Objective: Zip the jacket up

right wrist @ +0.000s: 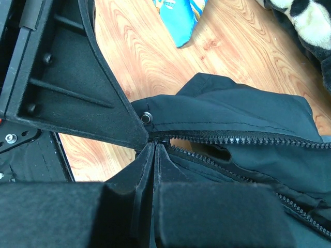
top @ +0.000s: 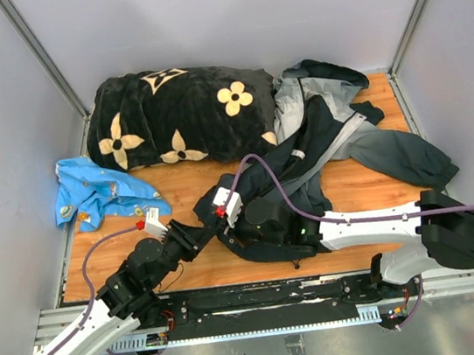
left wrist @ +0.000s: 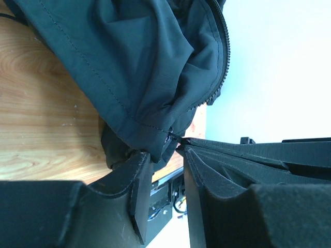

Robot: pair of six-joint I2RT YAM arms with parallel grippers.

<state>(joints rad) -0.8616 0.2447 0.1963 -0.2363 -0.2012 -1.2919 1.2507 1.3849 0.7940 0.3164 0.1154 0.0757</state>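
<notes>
The dark and grey jacket [top: 329, 142] lies crumpled across the right half of the wooden table [top: 176, 186], with its lower hem toward the arms. Both grippers meet at that hem. My left gripper [top: 205, 228] is closing around the hem fold [left wrist: 155, 132], with a gap still between its fingertips. My right gripper [right wrist: 155, 145] is shut on the zipper slider [right wrist: 161, 138] at the bottom end of the zipper. From there the two tooth rows [right wrist: 248, 138] run apart to the right, unjoined. A metal snap [right wrist: 147, 117] sits just above the slider.
A black plush blanket with cream flowers [top: 184, 114] lies at the back left, touching the jacket. A bright blue patterned cloth [top: 97, 190] lies at the left edge. Grey walls close in the back and sides. The left gripper's finger [right wrist: 77, 88] fills the upper left of the right wrist view.
</notes>
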